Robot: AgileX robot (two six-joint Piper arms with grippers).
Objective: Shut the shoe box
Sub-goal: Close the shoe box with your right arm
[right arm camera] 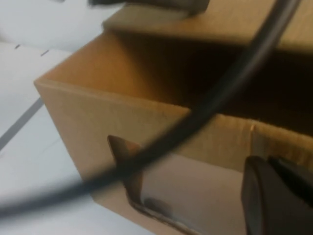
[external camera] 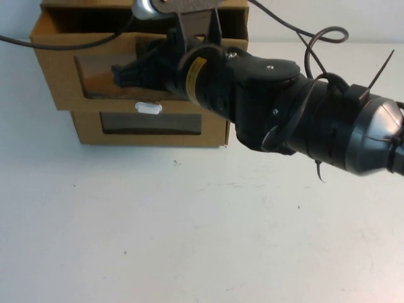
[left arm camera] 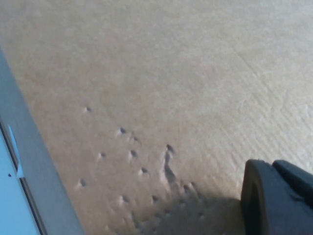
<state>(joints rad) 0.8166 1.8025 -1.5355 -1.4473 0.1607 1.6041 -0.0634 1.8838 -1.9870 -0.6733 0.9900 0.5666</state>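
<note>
The shoe box point(external camera: 57, 69) is the upper of two stacked brown cardboard boxes; its drawer stands pulled out toward me, with a clear window point(external camera: 95, 79) and a white pull tab point(external camera: 148, 108) below it. My right gripper point(external camera: 120, 74) is shut and sits against the drawer's front panel at the window. The right wrist view shows that panel point(right arm camera: 83, 122), the window point(right arm camera: 186, 191), the dark open drawer behind it and the gripper point(right arm camera: 276, 200). My left gripper point(external camera: 197, 31) is shut, above the box's top at the back. In its wrist view the gripper point(left arm camera: 276, 198) sits close over dented cardboard point(left arm camera: 161, 88).
The lower brown box point(external camera: 214, 129) with its own window lies under the shoe box. My right arm's bulk point(external camera: 297, 120) hangs over the table's right middle. A black cable point(right arm camera: 195, 117) crosses the right wrist view. White tabletop point(external camera: 189, 240) lies in front.
</note>
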